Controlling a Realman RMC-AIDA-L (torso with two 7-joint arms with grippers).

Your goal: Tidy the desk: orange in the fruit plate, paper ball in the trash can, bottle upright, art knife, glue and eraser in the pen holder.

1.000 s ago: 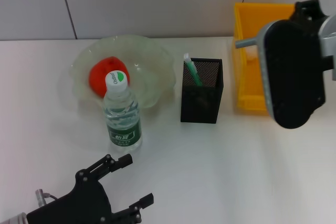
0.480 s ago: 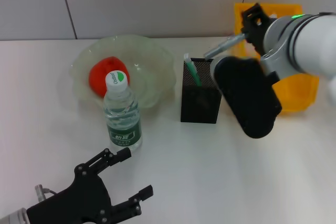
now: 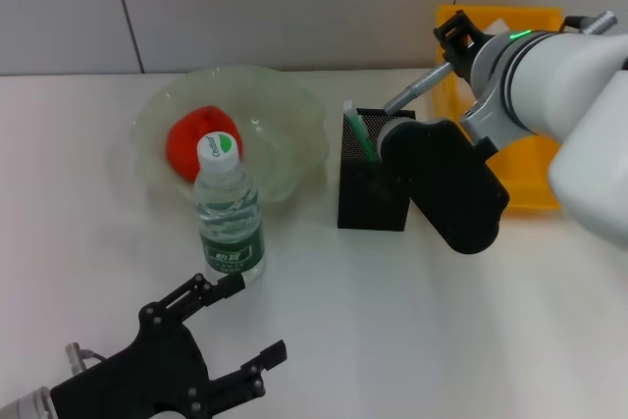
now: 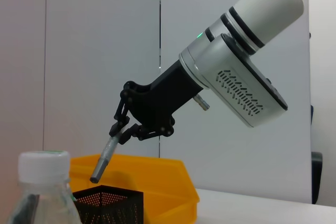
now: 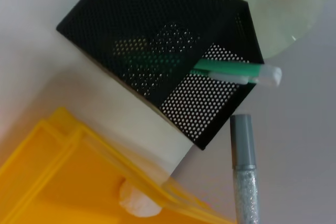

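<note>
**Holding the grey tool over the pen holder**

Watching from my station, I see the right gripper (image 4: 122,132) clenched on a grey pen-shaped tool (image 3: 414,91), which slants downward with its lower tip just above the rear rim of the pen holder (image 3: 376,183). I can't tell whether it is the art knife or the glue. A green-and-white stick (image 3: 358,130) already leans inside the mesh cup. In my right wrist view the tool's tip hangs beside the holder's corner.

The orange (image 3: 191,139) lies in the fruit plate (image 3: 285,115). The bottle (image 3: 228,213) stands upright just in front of the plate. The paper ball (image 5: 137,203) rests inside the trash can (image 3: 535,174), right of the holder.

The left gripper (image 3: 240,331) sits low near the table's (image 3: 392,340) front edge, fingers spread and grasping nothing.
</note>
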